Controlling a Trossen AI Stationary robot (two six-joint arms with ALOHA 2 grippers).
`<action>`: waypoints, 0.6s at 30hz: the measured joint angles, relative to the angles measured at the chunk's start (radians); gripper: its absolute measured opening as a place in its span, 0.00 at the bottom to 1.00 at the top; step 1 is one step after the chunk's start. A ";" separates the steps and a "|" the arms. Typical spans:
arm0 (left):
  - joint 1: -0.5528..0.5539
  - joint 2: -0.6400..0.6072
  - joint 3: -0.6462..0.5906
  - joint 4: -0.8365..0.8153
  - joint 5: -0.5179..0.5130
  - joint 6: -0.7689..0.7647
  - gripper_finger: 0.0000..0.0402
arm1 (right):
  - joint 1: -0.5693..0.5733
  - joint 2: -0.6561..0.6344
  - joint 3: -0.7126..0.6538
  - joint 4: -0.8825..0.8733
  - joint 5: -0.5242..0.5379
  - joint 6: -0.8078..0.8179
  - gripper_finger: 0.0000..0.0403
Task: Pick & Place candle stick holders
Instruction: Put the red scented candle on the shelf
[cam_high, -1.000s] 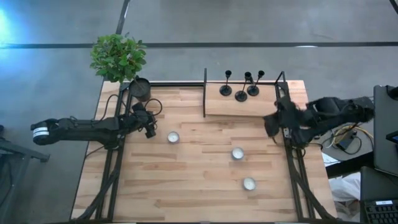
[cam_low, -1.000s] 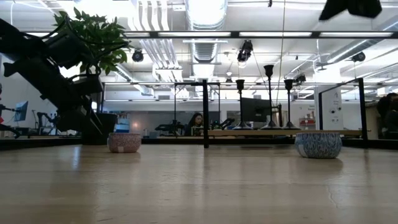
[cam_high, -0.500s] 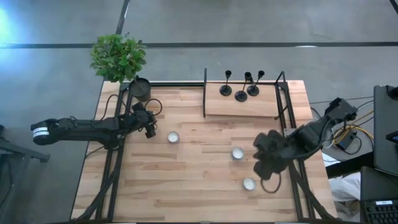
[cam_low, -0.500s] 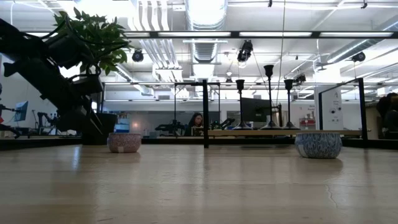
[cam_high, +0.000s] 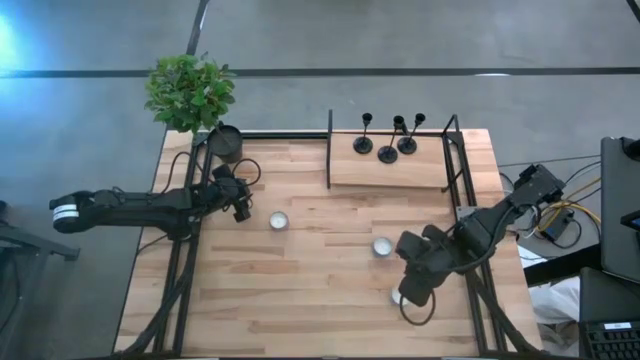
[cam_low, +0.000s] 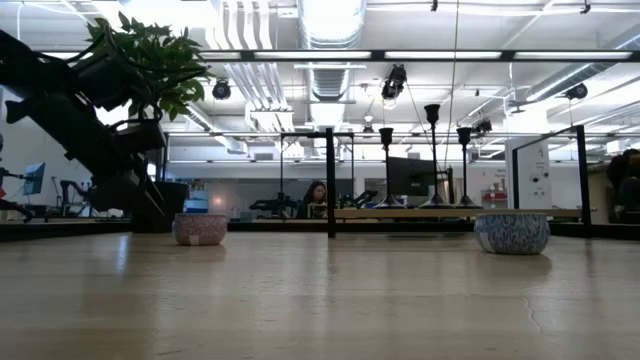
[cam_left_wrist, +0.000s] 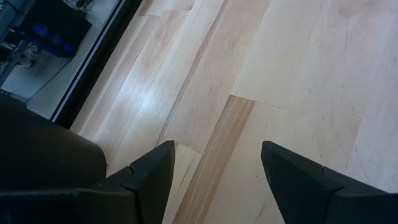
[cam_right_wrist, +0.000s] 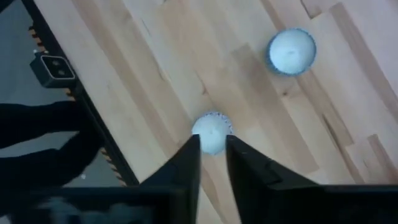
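- Black candle stick holders (cam_high: 388, 140): three upright on raised wood shelf (cam_high: 385, 172).
- R gripper (cam_right_wrist: 212, 149): fingers slightly apart, over white candle (cam_right_wrist: 212, 133), empty.
- L gripper (cam_left_wrist: 214, 174): wide apart, empty.

Nothing to read on this table.

No word, label, brand, number or sign can be made out on anything in view; the screens in the room behind are too far off to tell what they show.
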 joint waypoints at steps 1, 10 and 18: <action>0.000 0.000 0.000 0.000 0.000 0.000 0.61 | 0.000 0.000 0.000 0.000 -0.002 0.001 0.22; 0.000 0.000 0.000 0.000 0.000 0.000 0.61 | 0.000 0.011 -0.061 -0.008 -0.023 -0.007 0.62; 0.000 0.000 0.000 0.000 0.000 0.000 0.61 | 0.000 0.042 -0.127 0.008 -0.042 -0.083 0.88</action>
